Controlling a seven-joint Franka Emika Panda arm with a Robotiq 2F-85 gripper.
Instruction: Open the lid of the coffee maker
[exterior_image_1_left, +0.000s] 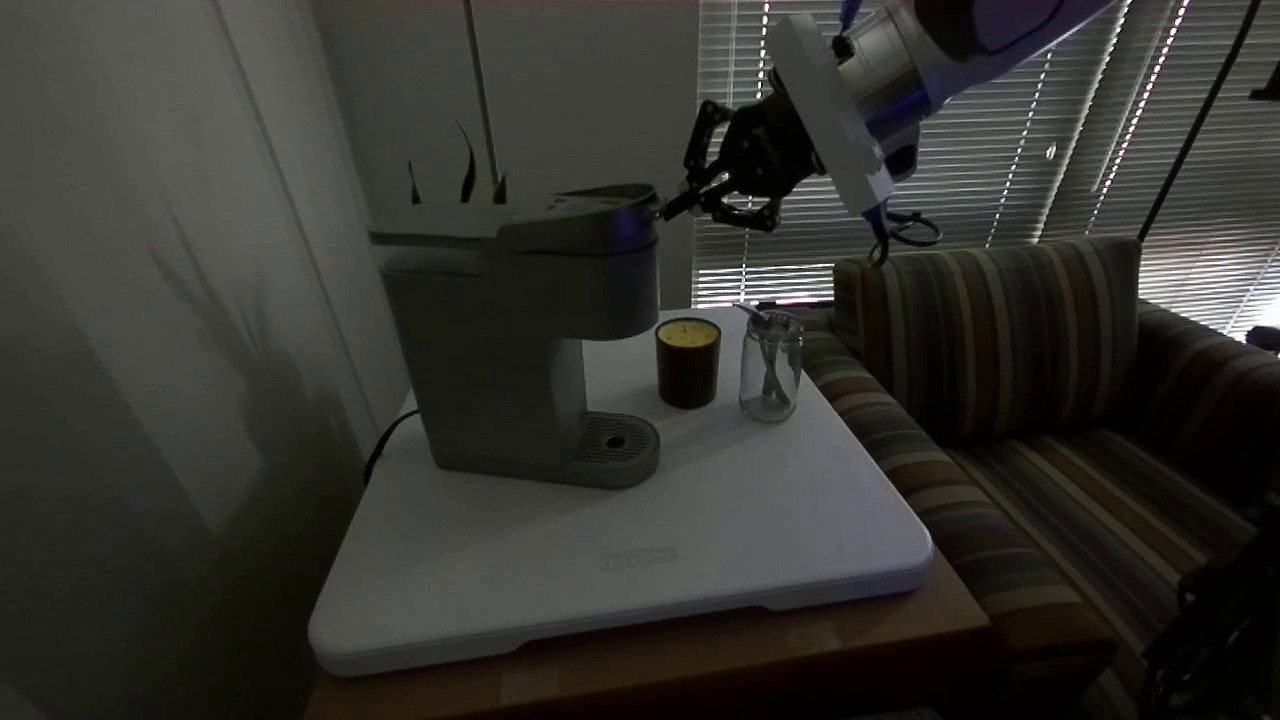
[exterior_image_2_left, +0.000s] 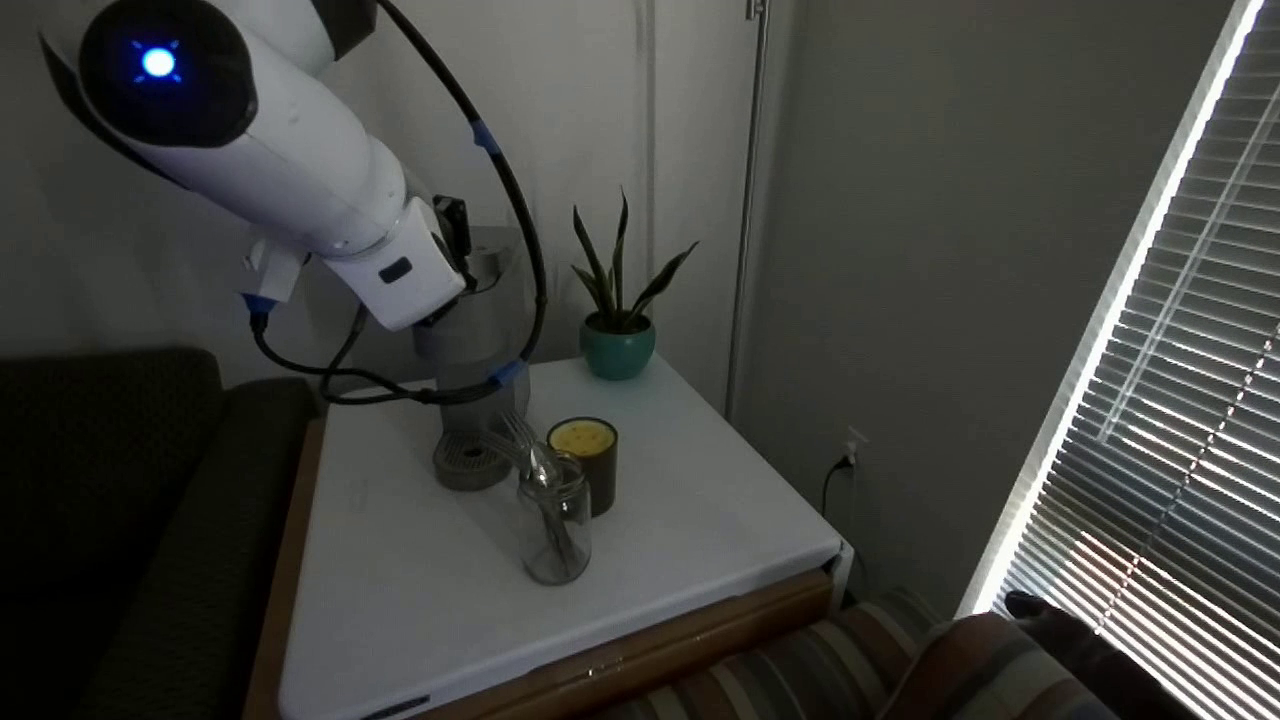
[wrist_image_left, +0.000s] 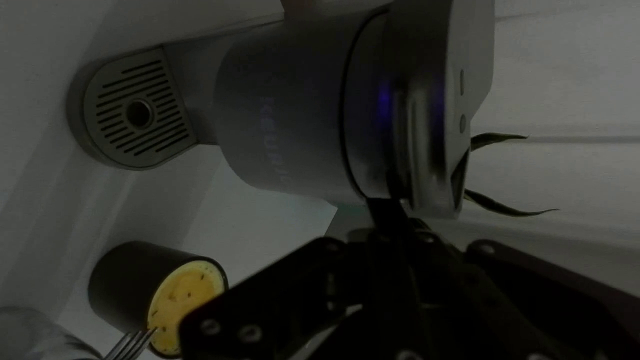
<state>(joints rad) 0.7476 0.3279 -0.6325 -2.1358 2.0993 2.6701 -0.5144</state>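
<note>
1. The fingers of the gripper are held together, their tips set at the front edge of the lid, near the end toward the dark cup; whether the edge is touched cannot be told for certain.
2. The lid is laid down flat on the head of the coffee maker, its front edge pointed at the gripper.
3. The coffee maker is stood upright on the white tabletop, its depth from back to front greater than its width; its front is turned toward the gripper. In the wrist view its top is turned rightward, and lettering is shown on the head.
4. Below the head, the rounded drip base is fitted with a slotted grille, pierced by a hole in the middle.
5. The dark cup is set near the drip base and is filled almost to the rim with yellow, dark-flecked contents.
6. Near the dark cup, a clear glass jar is stood upright. Metal cutlery, a fork included, is held in it, leaned, with the tops raised above the rim.
7. Farther back on the tabletop, in an exterior view, a plant with pointed leaves is held in a teal pot.
8. Beside the tabletop a striped armchair is placed, and behind it blinds are hung.
</note>
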